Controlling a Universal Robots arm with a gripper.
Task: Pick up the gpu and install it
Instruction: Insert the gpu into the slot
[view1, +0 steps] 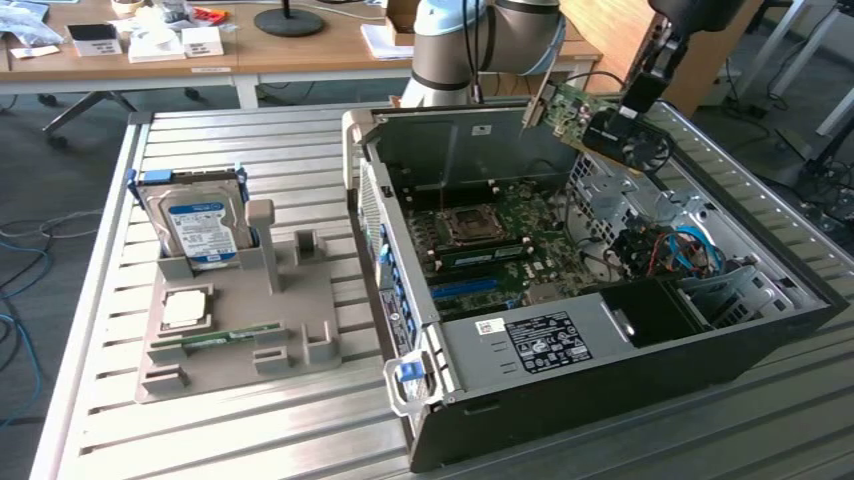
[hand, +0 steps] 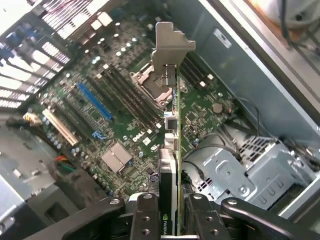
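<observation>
Office-lab kind of room, slatted metal table (view1: 267, 440) with an open PC case (view1: 641, 365) lying on its side, motherboard (view1: 507, 240) facing up. The gripper (view1: 638, 100) was clamped on the gpu (view1: 574, 110), holding it tilted in the air above the case, clear of the board. In the wrist view the card sat edge-on between the fingers (hand: 145, 215), its long axis running straight away from them to its metal bracket (hand: 170, 45), not seated in any slot yet.

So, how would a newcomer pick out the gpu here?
Find the open black computer case on the metal table. Above it, the gripper holds the gpu in the air. It is the green card with a silver bracket, unlike the labelled hard drive standing in the grey tray.
</observation>
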